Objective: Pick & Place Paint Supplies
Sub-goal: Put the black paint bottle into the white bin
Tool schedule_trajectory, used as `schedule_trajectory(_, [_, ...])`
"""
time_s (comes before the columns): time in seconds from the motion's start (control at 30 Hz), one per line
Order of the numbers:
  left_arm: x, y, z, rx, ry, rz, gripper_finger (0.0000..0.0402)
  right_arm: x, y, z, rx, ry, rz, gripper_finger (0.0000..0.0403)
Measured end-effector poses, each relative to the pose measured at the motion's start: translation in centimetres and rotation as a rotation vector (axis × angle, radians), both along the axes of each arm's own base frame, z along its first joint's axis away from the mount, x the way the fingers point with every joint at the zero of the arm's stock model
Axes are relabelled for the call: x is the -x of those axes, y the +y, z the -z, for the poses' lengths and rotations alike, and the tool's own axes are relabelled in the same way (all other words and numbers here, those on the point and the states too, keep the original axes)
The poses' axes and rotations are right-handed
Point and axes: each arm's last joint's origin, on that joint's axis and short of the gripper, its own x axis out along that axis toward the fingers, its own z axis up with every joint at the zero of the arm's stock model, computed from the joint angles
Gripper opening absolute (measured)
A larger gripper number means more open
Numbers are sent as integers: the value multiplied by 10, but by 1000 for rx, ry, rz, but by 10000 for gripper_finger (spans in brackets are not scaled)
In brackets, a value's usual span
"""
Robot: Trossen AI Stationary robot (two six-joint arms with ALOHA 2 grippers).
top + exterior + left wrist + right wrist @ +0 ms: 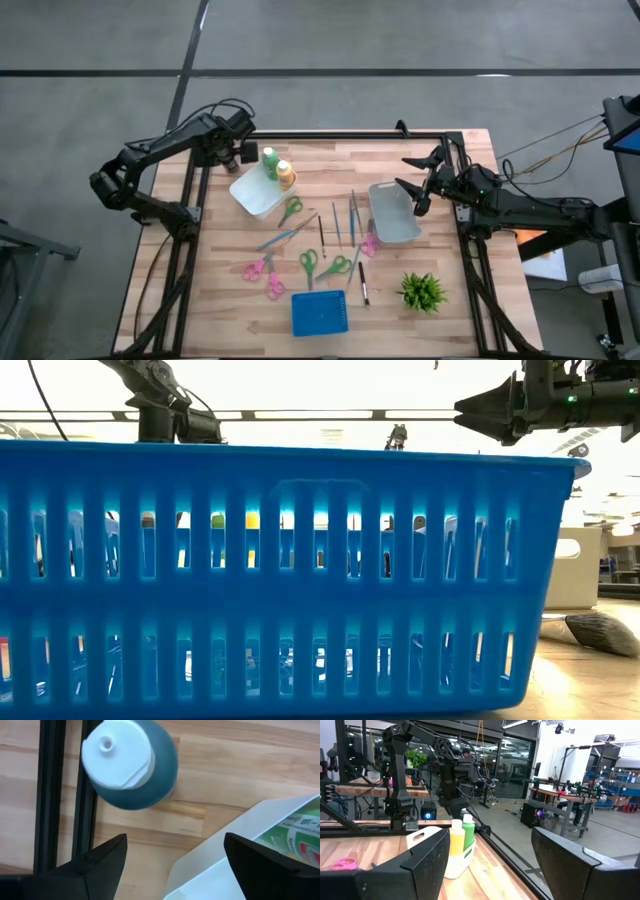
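Pale butcher-block wood of the table (230, 300) lies bare along its left edge, where the left gripper (238, 152) hangs with jaws spread over the far-left corner above the upright dark grey squeeze bottle with a white cap (131, 764), which stands beside the black frame rail (50, 795) and just outside the white plastic bin (255, 195) holding the upright green bottle (269, 161) and yellow-orange bottle (285, 174). Thin brushes with blue or dark handles (336, 222) lie mid-table, long axes mostly running front to back, among pink and green scissors (262, 270), though their bristle ends are probably too small to tell. From the low view the blue slotted basket (290, 570) hides nearly everything, while the right gripper (418, 180), jaws spread and empty, hovers by the far-right edge above the grey bin (395, 215).
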Motion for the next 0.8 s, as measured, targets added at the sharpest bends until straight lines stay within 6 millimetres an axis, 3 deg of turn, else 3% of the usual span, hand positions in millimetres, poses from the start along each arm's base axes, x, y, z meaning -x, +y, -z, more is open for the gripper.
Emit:
schedule_trajectory(0.47, [10, 8, 0, -41, 46, -63, 337, 0, 0, 0, 0, 0, 0, 278])
schedule_trajectory(0.8, [22, 26, -2, -120, 57, -101, 337, 0, 0, 0, 0, 0, 0, 278])
